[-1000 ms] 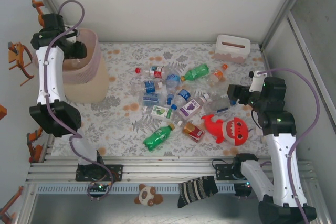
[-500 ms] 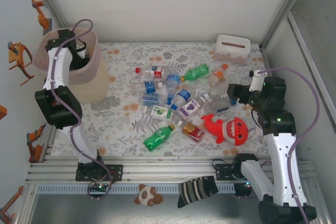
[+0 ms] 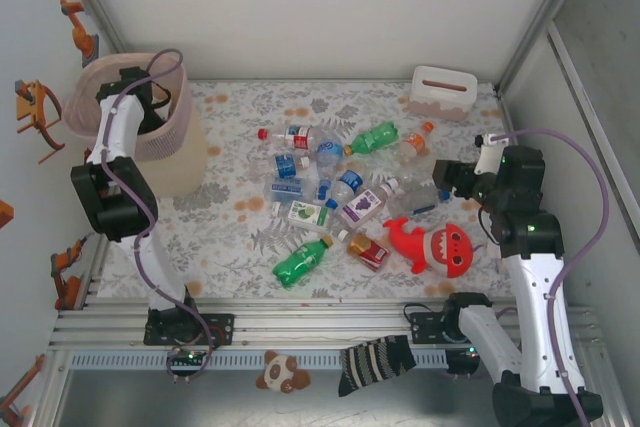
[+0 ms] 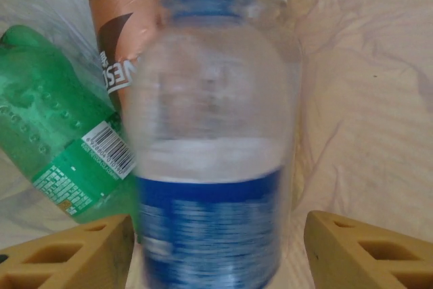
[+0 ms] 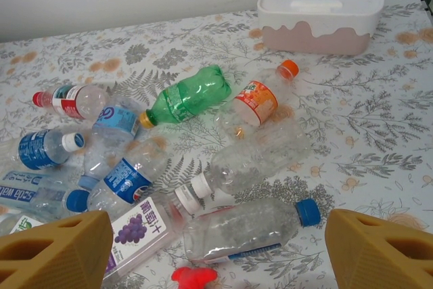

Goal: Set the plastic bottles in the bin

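The pink bin (image 3: 188,117) stands at the far left, and my left gripper (image 3: 140,99) reaches down inside it. In the left wrist view this gripper (image 4: 216,238) is open. A blurred clear bottle with a blue label and blue cap (image 4: 213,120) hangs loose between the fingers, with a gap on its right side. Below it in the bin lie a green bottle (image 4: 47,133) and a brown-labelled one (image 4: 122,18). Several plastic bottles (image 3: 340,187) lie scattered mid-table. My right gripper (image 3: 452,177) hovers open at their right edge, over a clear blue-capped bottle (image 5: 247,231).
A red shark plush (image 3: 440,247) lies near the right arm. A white slotted box (image 3: 442,92) stands at the back right, also seen as the box (image 5: 321,8) in the right wrist view. Metal frame posts rise at the back corners.
My left arm has swung farther over and into the bin, and its jaws have spread apart, letting go of the blue-labelled bottle. The right arm has not moved.
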